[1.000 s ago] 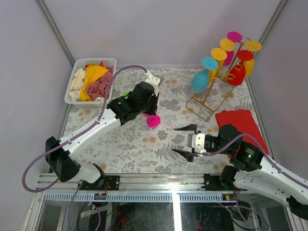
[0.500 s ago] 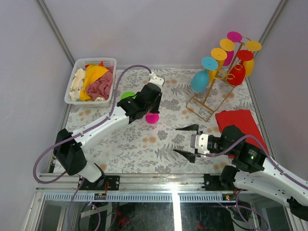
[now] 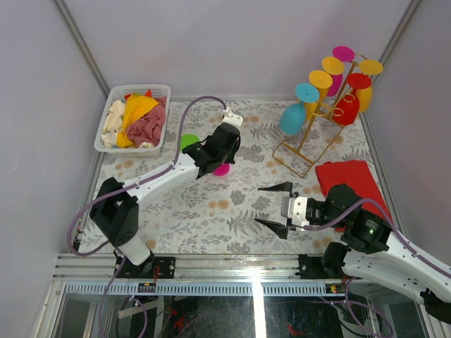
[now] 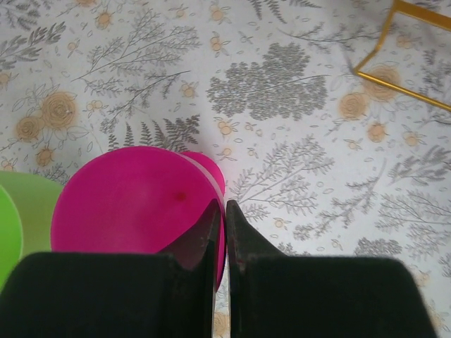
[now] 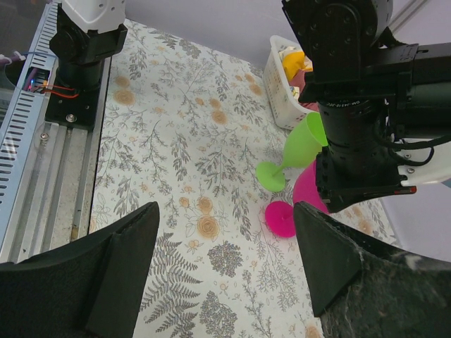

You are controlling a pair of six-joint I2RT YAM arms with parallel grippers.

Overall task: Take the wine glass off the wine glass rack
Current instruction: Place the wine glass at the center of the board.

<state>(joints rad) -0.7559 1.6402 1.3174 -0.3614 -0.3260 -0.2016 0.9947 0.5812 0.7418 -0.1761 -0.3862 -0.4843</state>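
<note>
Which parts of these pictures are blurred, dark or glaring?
Top external view: even light, sharp, one bright streak at the bottom centre. Left wrist view: the left gripper, shut on the pink glass, is black and blurred. Right wrist view: the open right gripper is dark and soft; the tablecloth is sharp.

Between the right gripper (image 3: 258, 205) and the wine glass rack (image 3: 304, 143), the table (image 3: 257, 151) lies bare, leaving an open way to the rack's near-left side, where the teal glass (image 3: 292, 118) hangs lowest. The red cloth (image 3: 349, 177) lies just beside the rack's base on the right. The left arm (image 3: 165, 171), with the pink glass (image 3: 223, 169) and green glass (image 3: 187, 141) at its end, bars the left-centre, and the white basket (image 3: 111, 107) fills the far left corner.
</note>
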